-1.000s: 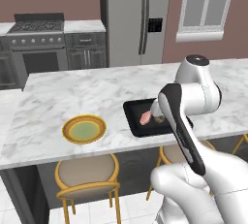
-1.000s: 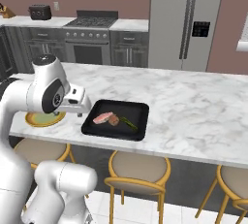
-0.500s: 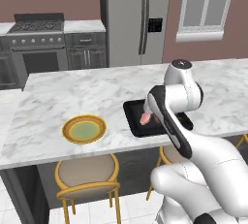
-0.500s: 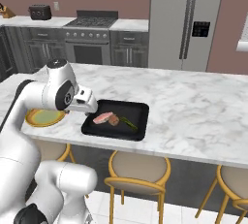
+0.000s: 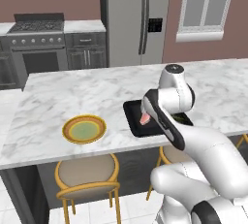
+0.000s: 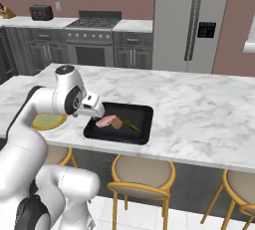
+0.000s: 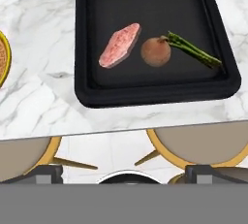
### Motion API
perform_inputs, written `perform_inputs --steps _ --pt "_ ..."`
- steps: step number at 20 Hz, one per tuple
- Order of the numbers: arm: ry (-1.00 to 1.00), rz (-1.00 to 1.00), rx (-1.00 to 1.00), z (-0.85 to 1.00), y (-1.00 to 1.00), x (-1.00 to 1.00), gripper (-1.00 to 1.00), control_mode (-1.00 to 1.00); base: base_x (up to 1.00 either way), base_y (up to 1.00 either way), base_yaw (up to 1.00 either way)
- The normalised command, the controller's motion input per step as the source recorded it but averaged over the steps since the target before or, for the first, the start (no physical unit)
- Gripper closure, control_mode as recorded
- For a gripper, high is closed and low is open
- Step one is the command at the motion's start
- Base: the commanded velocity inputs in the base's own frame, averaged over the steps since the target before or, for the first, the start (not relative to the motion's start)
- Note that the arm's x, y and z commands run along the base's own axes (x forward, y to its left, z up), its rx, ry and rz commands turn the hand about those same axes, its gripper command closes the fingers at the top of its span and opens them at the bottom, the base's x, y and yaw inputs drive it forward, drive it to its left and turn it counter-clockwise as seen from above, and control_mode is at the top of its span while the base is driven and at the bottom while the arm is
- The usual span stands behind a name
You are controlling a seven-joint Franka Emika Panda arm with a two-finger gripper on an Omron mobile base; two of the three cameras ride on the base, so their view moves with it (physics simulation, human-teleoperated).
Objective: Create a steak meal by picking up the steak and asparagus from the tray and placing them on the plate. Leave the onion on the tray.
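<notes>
Hand view: steak (image 7: 120, 45), onion (image 7: 155, 51), asparagus (image 7: 194, 50) all on tray (image 7: 84, 43).

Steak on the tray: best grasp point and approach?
Probably top-down, across the narrow width of the steak near its middle. It lies flat on the tray and elongated, with the onion close beside one end, so keep fingers off that side.
</notes>
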Motion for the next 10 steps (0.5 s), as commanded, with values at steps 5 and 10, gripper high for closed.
perform_inputs --steps 5,10 --pt "0.02 -0.03 0.00 -0.42 -0.15 0.34 -1.00 -1.00 0.00 0.00 0.00" --pt "0.03 -0.08 0.00 -0.30 0.01 0.40 -1.00 -1.00 0.00 0.00 0.00"
